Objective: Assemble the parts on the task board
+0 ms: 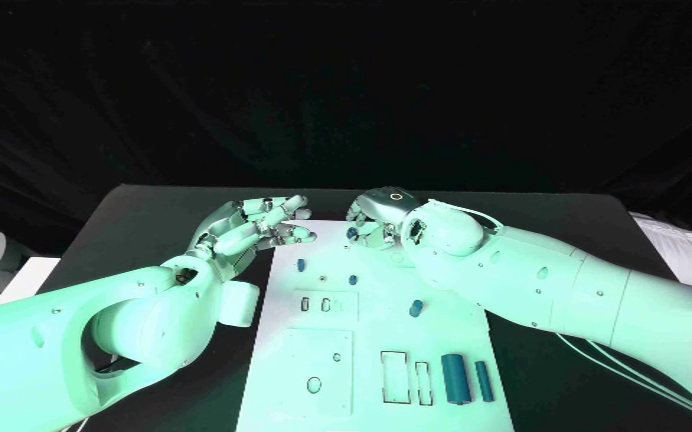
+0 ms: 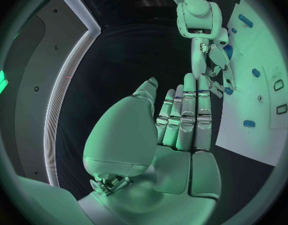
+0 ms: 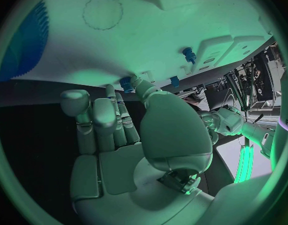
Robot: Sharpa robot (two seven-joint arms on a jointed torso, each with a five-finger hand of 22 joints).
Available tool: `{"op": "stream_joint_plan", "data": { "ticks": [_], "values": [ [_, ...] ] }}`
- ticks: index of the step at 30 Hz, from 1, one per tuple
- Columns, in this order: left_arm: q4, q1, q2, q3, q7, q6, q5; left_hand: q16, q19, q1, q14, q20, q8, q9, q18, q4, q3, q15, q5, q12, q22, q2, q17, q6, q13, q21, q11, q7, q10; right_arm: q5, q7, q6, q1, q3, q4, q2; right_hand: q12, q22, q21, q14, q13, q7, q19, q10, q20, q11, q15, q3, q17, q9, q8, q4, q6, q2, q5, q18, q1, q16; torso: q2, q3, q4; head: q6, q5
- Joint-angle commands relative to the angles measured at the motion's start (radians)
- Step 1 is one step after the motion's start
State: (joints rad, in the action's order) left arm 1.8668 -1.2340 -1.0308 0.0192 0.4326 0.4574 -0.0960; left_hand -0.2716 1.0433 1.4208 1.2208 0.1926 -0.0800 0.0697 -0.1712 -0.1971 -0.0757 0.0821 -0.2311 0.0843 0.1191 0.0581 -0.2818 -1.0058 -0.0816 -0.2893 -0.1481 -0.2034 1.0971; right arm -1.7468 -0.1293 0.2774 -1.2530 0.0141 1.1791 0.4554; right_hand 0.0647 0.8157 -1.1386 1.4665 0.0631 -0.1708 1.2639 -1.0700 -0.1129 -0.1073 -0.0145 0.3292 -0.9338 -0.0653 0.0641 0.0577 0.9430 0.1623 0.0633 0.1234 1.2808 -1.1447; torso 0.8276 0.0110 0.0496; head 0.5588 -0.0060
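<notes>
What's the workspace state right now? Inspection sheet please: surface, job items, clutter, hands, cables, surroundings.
Surface: black table, flat.
Job's things: white rectangular task board in the middle; small blue parts on it, among them a small blue peg mid-board and two long blue cylinders lying at its near right corner.
Clutter: nothing seen.
Hands: left hand at the board's far left edge, fingers apart, holding nothing; right hand over the far end, its hold unclear.
Cables: thin white cable under the right arm.
Surroundings: dark backdrop.

I see the task board (image 1: 325, 372) mid-table — two long parts (image 1: 466, 379) lying side by side at its near right, both hands at its far edge.
</notes>
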Motion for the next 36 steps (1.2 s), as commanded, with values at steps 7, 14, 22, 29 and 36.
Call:
{"op": "stream_joint_plan", "data": {
  "ticks": [7,14,22,29,36],
  "values": [
    [-0.002,-0.002,-0.006,-0.001,0.002,-0.021,-0.005,-0.006,0.009,0.001,-0.003,-0.001,0.004,-0.002,-0.011,0.004,0.000,0.000,0.004,-0.006,-0.001,0.004,-0.001,0.003,0.001,0.002,0.000,-0.006,-0.007,0.050,-0.012,0.059,0.001,0.011,0.106,0.099,0.030,0.018,-0.013,0.014,0.006,0.006,0.010,-0.043,0.001,0.007,0.000,-0.029,-0.016,-0.007,0.008,0.017,0.037,-0.021,0.019,0.013,0.035,-0.016,0.000,0.0000,-0.0044,-0.007,-0.002],
    [-0.006,-0.003,-0.010,-0.001,0.000,-0.023,-0.009,-0.006,0.009,0.001,-0.004,-0.001,0.005,-0.002,-0.011,0.005,0.000,0.001,0.005,-0.007,-0.001,0.004,-0.003,0.004,0.001,0.002,0.000,-0.007,-0.008,0.169,-0.052,0.018,-0.009,0.029,0.226,0.240,0.129,0.157,-0.102,0.031,0.054,0.026,0.074,-0.253,0.026,0.050,0.036,-0.024,-0.109,-0.006,0.006,0.030,0.061,-0.013,0.057,-0.010,0.049,-0.087,-0.005,0.0013,-0.0169,-0.010,-0.005],
    [-0.012,-0.003,-0.009,-0.001,-0.001,-0.027,-0.013,-0.006,0.009,0.001,-0.004,-0.001,0.005,-0.002,-0.011,0.006,0.000,0.001,0.005,-0.007,-0.001,0.004,-0.003,0.004,0.001,0.002,0.000,-0.007,-0.008,0.276,-0.125,-0.067,-0.018,0.037,0.288,0.361,0.520,0.370,-0.239,0.064,0.480,0.050,0.158,-0.359,0.053,0.076,0.060,-0.174,-0.358,-0.004,0.005,0.109,0.024,0.026,0.112,-0.050,0.064,-0.265,-0.008,0.0021,-0.0284,-0.013,-0.006],
    [-0.016,-0.003,-0.009,-0.001,-0.001,-0.030,-0.013,-0.006,0.009,0.001,-0.004,-0.001,0.005,-0.002,-0.011,0.006,0.000,0.001,0.005,-0.007,-0.001,0.004,-0.003,0.005,0.001,0.002,0.000,-0.007,-0.008,0.292,-0.137,-0.085,-0.017,0.038,0.276,0.370,0.865,0.403,-0.263,0.073,0.892,0.036,0.157,-0.291,0.041,0.064,0.047,-0.263,-0.468,-0.005,0.008,0.205,0.018,0.016,0.128,-0.053,0.123,-0.334,-0.007,0.0029,-0.0263,-0.012,-0.009],
    [-0.019,-0.003,-0.008,-0.001,-0.001,-0.032,-0.013,-0.006,0.009,0.001,-0.004,-0.001,0.005,-0.002,-0.011,0.006,0.000,0.001,0.005,-0.007,-0.001,0.004,-0.003,0.005,0.001,0.002,0.000,-0.007,-0.008,0.294,-0.138,-0.104,-0.011,0.037,0.255,0.347,0.941,0.418,-0.271,0.077,0.980,0.036,0.160,-0.302,0.040,0.064,0.046,-0.267,-0.496,-0.007,0.015,0.222,0.028,0.010,0.142,-0.055,0.137,-0.349,-0.006,0.0027,-0.0252,-0.007,-0.008]
  ]
}}
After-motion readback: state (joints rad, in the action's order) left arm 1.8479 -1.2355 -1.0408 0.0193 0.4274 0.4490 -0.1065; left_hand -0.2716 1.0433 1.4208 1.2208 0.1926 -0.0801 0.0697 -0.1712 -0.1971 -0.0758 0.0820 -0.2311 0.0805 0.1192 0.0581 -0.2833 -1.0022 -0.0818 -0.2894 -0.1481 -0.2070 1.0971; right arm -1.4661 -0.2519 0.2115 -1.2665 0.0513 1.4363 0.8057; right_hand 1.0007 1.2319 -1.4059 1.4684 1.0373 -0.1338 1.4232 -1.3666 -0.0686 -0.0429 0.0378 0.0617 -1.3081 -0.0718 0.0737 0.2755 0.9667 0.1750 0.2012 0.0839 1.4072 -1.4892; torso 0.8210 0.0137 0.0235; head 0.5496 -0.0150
